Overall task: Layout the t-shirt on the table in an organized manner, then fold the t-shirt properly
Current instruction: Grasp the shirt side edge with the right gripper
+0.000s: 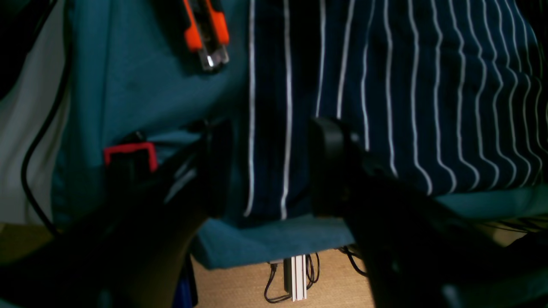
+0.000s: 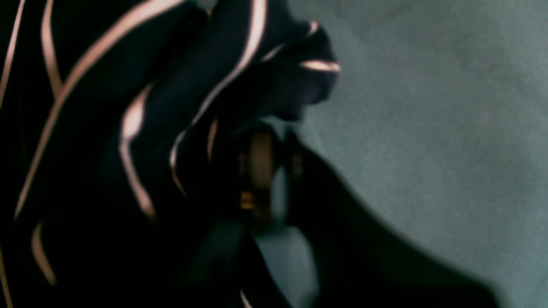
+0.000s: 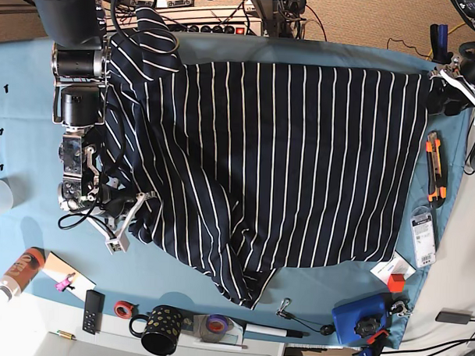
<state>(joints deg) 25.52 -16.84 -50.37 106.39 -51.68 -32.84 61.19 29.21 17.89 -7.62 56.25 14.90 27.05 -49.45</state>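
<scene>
right end effector (image 3: 131, 209) is clamped on a bunched fold of the t-shirt (image 3: 261, 163) at its near-left edge, probably to drag that side out flat; left end effector (image 1: 269, 167) sits with its jaws apart astride the shirt's far-right corner, gripping nothing that i can see. shirt lies mostly spread across the middle of the teal worktop (image 3: 20, 139), near hem rumpled to a point. right wrist view is blurred and dark, so the actual pinch is unreadable; sleeve at far left is partly behind the arm.
</scene>
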